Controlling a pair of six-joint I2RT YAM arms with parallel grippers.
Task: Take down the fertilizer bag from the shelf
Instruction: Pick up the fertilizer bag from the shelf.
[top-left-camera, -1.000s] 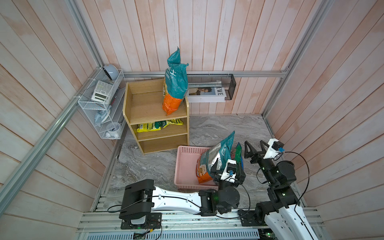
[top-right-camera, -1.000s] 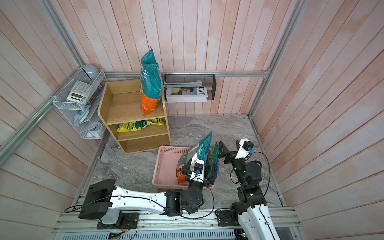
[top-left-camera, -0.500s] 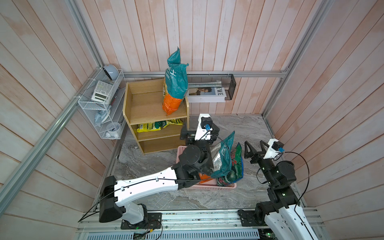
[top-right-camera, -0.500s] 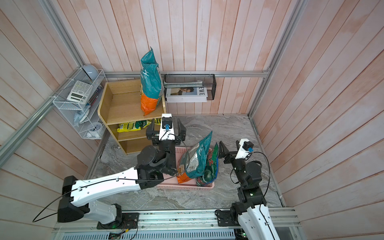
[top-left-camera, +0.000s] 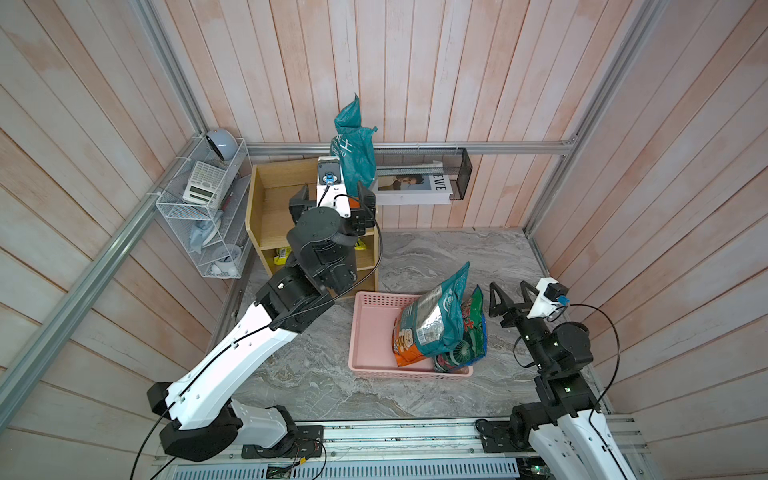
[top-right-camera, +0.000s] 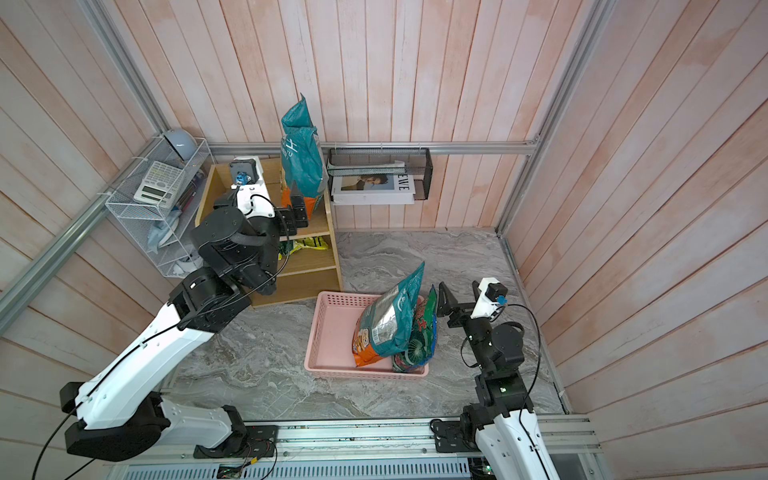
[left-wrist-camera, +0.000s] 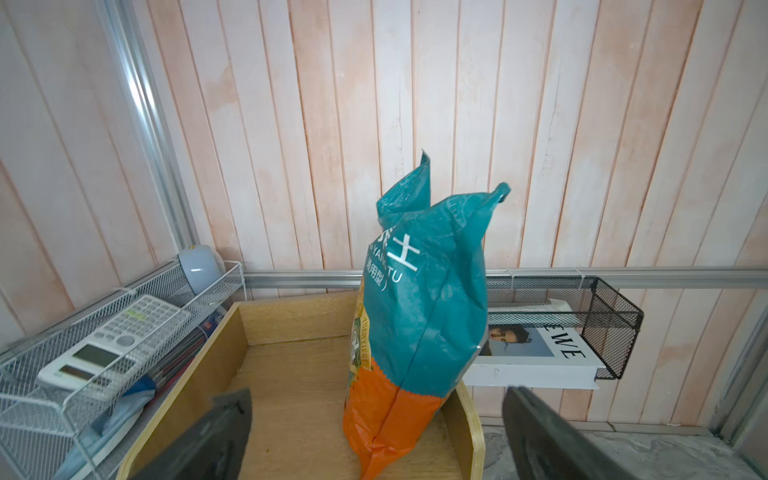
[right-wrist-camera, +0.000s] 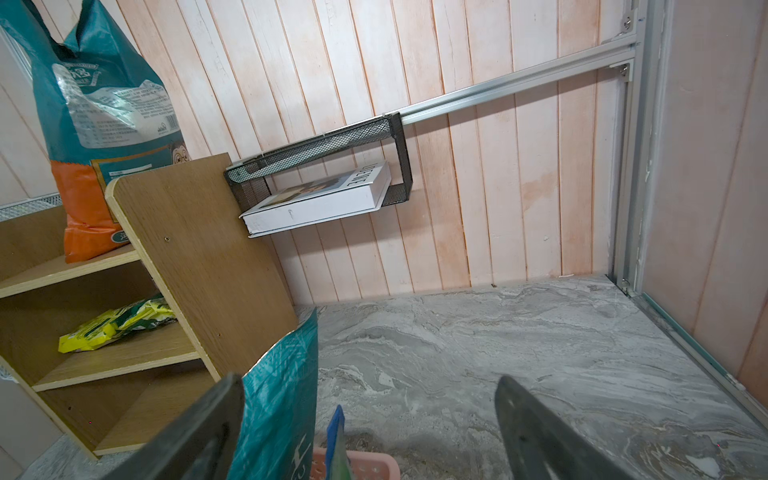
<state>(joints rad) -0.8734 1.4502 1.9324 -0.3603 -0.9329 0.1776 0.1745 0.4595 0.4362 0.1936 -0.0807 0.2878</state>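
Since a fat bag needs a big bite, I think, the left tool (left-wrist-camera: 374, 399) has its two black jaws as wide as they go, and nothing is in them. The gap between them faces the orange bottom of the tall teal-and-orange fertilizer bag (left-wrist-camera: 424, 311). I cannot tell if either jaw touches it.

The bag stands upright on the top board of the light-wood three-tier shelf (left-wrist-camera: 291, 374), by the board's right edge near its front corner. The raised side panel there likely helps to keep it from tipping. To get that high, the left arm reaches up from the front edge of the grey marble worktop (top-left-camera: 415, 257), bent at the elbow.

The right tool (top-left-camera: 509, 293) is wide too and empty. It hangs low, arm folded, just beside the pink plastic basket (top-left-camera: 365, 332) of other bags, probably to keep out of the way.
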